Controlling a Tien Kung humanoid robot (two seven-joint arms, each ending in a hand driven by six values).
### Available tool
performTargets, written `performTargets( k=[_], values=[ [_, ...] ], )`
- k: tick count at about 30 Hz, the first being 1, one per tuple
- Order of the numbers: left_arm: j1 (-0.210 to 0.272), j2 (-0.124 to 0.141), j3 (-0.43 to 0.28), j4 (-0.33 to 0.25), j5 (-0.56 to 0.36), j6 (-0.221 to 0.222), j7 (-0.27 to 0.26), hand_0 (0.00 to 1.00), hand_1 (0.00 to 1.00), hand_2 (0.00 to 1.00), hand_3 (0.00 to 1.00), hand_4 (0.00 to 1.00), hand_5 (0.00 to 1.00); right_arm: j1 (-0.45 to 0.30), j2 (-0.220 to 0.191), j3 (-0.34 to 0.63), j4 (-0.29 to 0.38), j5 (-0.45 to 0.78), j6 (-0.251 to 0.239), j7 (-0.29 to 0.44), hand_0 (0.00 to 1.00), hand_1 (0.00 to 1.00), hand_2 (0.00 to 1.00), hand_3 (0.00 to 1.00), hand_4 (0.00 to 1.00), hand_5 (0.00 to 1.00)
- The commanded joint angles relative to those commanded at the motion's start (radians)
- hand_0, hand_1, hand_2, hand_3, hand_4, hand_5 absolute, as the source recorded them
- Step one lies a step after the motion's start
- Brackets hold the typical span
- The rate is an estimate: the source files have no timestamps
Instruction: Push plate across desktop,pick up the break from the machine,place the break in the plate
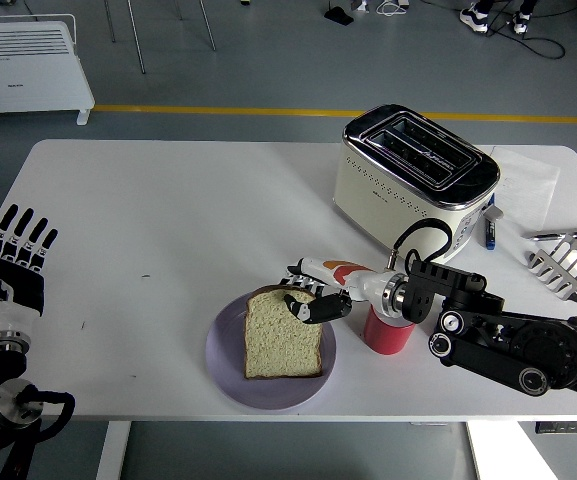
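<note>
A slice of bread [280, 340] rests on the lilac plate [224, 366] near the table's front edge. My right hand [306, 296] reaches in from the right and pinches the slice's upper right corner, its black thumb on top of the crust. The cream and chrome toaster [413, 175] stands behind, at the back right, with both slots empty. At the left edge my left hand [8, 262] rests upright with its fingers spread, holding nothing.
A red cup [388, 336] stands right under my right wrist, just right of the plate. A metal toast rack [566, 265], a marker [491, 228] and a sheet of paper [528, 180] lie at the far right.
</note>
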Motion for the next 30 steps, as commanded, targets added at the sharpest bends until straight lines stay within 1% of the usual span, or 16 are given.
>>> performTargets(
  k=[1,2,7,8,13,14,19,20,23,25,26,29,30],
  values=[
    [0.0,0.0,0.001,0.0,0.0,0.0,0.0,0.734,0.757,0.803,0.776,0.576,0.998,-0.001,0.001,0.001,-0.002,-0.002,0.004,-0.001,0.474,0.529,0.601,0.678,0.247,0.331],
    [0.0,0.0,0.001,0.0,0.0,0.0,0.0,0.732,0.757,0.803,0.775,0.576,0.998,-0.001,0.003,0.002,-0.005,-0.004,0.007,-0.001,0.507,0.572,0.67,0.689,0.265,0.305],
    [-0.001,0.0,0.001,0.0,-0.001,0.0,-0.002,0.732,0.757,0.803,0.775,0.576,0.998,-0.002,0.008,0.002,-0.017,-0.017,0.015,0.002,0.507,0.572,0.67,0.689,0.265,0.305],
    [-0.001,0.0,0.001,0.0,-0.001,0.0,-0.002,0.733,0.757,0.802,0.773,0.572,0.998,-0.002,0.009,0.002,-0.018,-0.018,0.014,0.004,0.658,0.689,0.648,0.698,0.369,0.293],
    [-0.008,0.0,-0.004,0.001,-0.002,-0.001,-0.003,0.733,0.757,0.802,0.773,0.572,0.998,0.006,0.017,0.009,-0.024,-0.028,0.009,0.018,0.658,0.689,0.648,0.698,0.369,0.293],
    [-0.008,0.0,-0.004,0.001,-0.002,-0.001,-0.003,0.732,0.757,0.802,0.772,0.572,0.998,0.006,0.018,0.01,-0.024,-0.028,0.009,0.018,0.759,0.737,0.697,0.743,0.481,0.362],
    [-0.013,0.0,-0.003,0.001,-0.002,-0.001,-0.004,0.732,0.757,0.802,0.772,0.572,0.998,0.01,0.022,0.017,-0.026,-0.038,0.02,0.024,0.759,0.737,0.697,0.743,0.481,0.362],
    [-0.014,0.0,-0.004,0.001,-0.003,-0.001,-0.005,0.733,0.757,0.802,0.767,0.573,0.998,0.01,0.022,0.017,-0.027,-0.04,0.028,0.023,0.885,0.857,0.935,0.844,0.591,0.405],
    [-0.014,0.0,-0.008,0.001,-0.003,-0.001,-0.006,0.733,0.757,0.802,0.767,0.573,0.998,0.012,0.023,0.018,-0.03,-0.056,0.053,0.015,0.885,0.857,0.935,0.844,0.591,0.405],
    [-0.014,0.0,-0.008,0.0,-0.004,-0.001,-0.006,0.733,0.757,0.802,0.767,0.573,0.998,0.013,0.023,0.017,-0.031,-0.059,0.056,0.014,0.885,0.857,0.935,0.844,0.591,0.405],
    [-0.013,0.0,-0.006,0.001,-0.004,-0.001,-0.006,0.733,0.757,0.802,0.766,0.569,0.998,0.012,0.024,0.018,-0.031,-0.064,0.052,0.019,0.911,0.884,0.955,0.893,0.628,0.421],
    [-0.013,0.0,-0.005,0.001,-0.004,-0.001,-0.007,0.733,0.757,0.802,0.766,0.569,0.998,0.01,0.026,0.023,-0.031,-0.061,0.027,0.032,0.911,0.884,0.955,0.893,0.628,0.421],
    [-0.013,0.0,-0.004,0.002,-0.004,-0.001,-0.008,0.733,0.757,0.802,0.766,0.569,0.998,0.008,0.029,0.028,-0.031,-0.052,-0.006,0.052,0.911,0.884,0.955,0.893,0.628,0.421]
  ],
)
